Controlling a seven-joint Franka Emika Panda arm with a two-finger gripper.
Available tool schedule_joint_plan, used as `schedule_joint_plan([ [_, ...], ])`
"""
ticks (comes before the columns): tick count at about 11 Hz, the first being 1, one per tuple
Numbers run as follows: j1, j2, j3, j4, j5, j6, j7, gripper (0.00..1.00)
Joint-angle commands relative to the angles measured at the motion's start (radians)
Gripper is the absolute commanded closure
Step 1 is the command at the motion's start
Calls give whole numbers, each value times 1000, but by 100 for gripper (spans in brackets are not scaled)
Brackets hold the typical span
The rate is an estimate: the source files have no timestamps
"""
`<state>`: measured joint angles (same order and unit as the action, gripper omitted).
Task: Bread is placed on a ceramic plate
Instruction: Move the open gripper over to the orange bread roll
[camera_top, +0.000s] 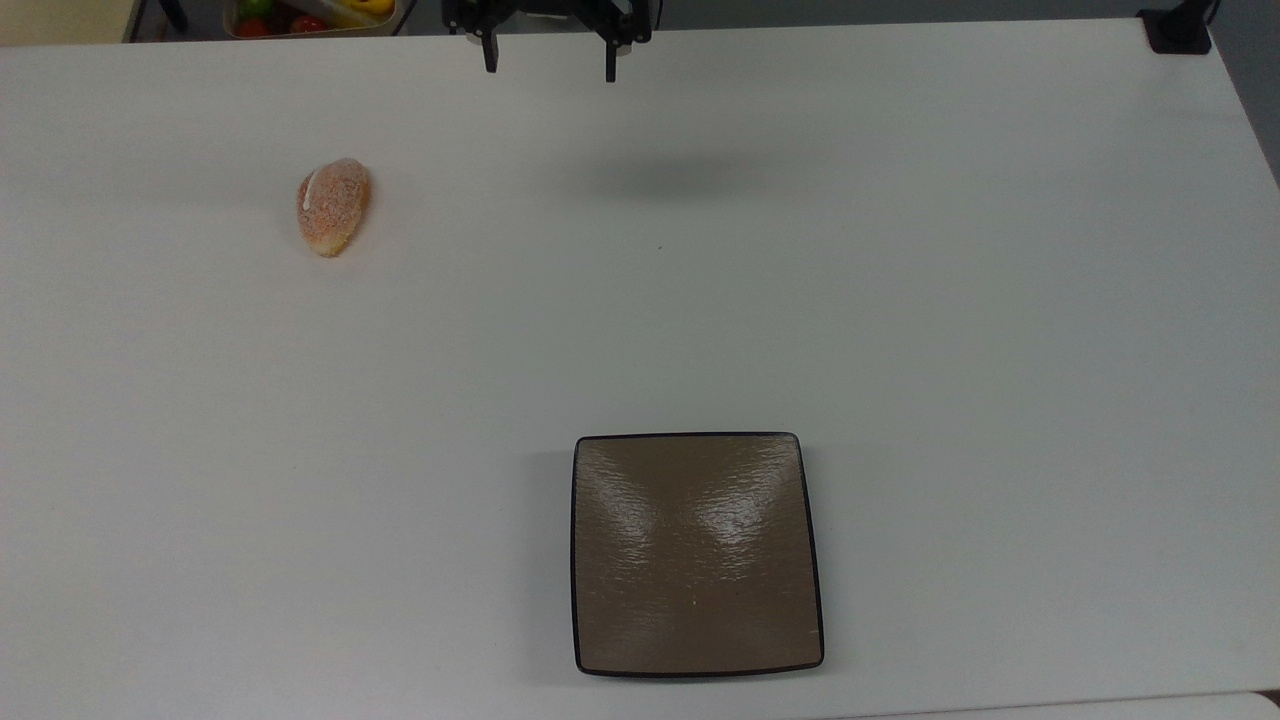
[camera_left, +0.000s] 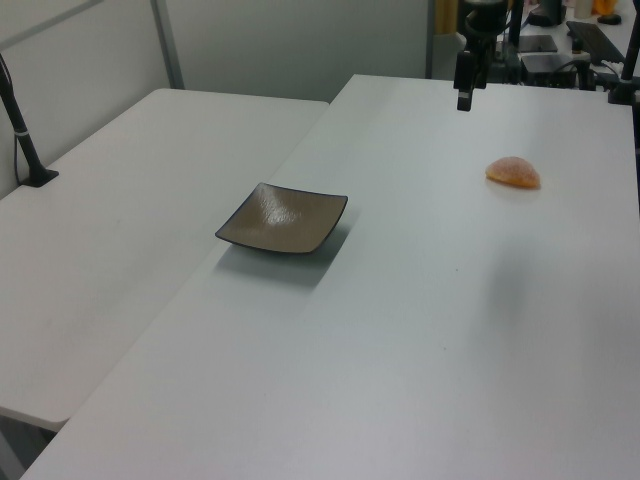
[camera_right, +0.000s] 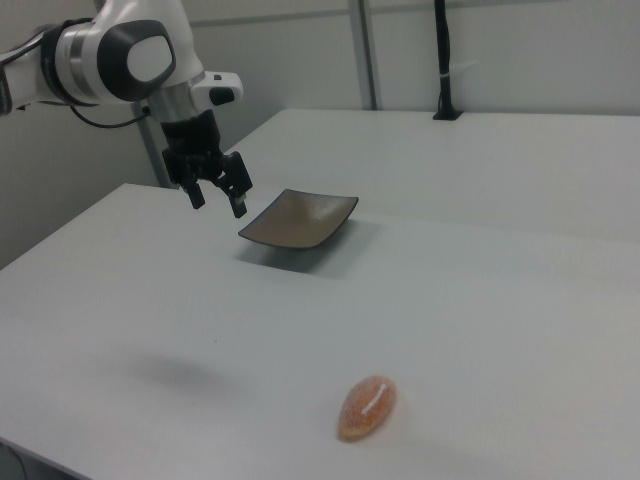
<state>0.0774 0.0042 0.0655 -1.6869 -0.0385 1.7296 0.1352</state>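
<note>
The task stands at its very start, by the look of it: nothing is grasped and the approach to the bread is not yet made. The gripper (camera_top: 549, 55) sits at the top edge of the top view, raised above the white table (camera_top: 950, 300), its two fingers spread wide with nothing between them; in the right view it hangs in the upper left of the frame (camera_right: 220, 196), well above the tabletop, with its shadow falling on the bare table below.

The bread (camera_top: 332, 206) lies flat on the table in the upper left of the top view, an orange speckled bun with a thin white streak. It is well apart from the ceramic plate (camera_top: 697, 552), which sits bare in the lower middle of that frame. In the right view the bread (camera_right: 367, 406) lies near the bottom edge, the plate (camera_right: 298, 219) beyond it.

The next move, I judge, calls for carrying the gripper across toward the top view's left, lining the fingers across the bun's narrow width, then descending to close on it.
</note>
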Motion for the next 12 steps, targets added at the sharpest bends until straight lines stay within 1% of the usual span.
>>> schedule_joint_plan([
  [1, 12, -4, -24, -2, 14, -11, 4, 0],
  [8, -4, -17, -27, -5, 3, -12, 0, 0],
  [10, -28, -32, -29, -13, -3, -10, -41, 0],
  [12, -34, -53, -62, -34, -4, -10, -95, 0],
])
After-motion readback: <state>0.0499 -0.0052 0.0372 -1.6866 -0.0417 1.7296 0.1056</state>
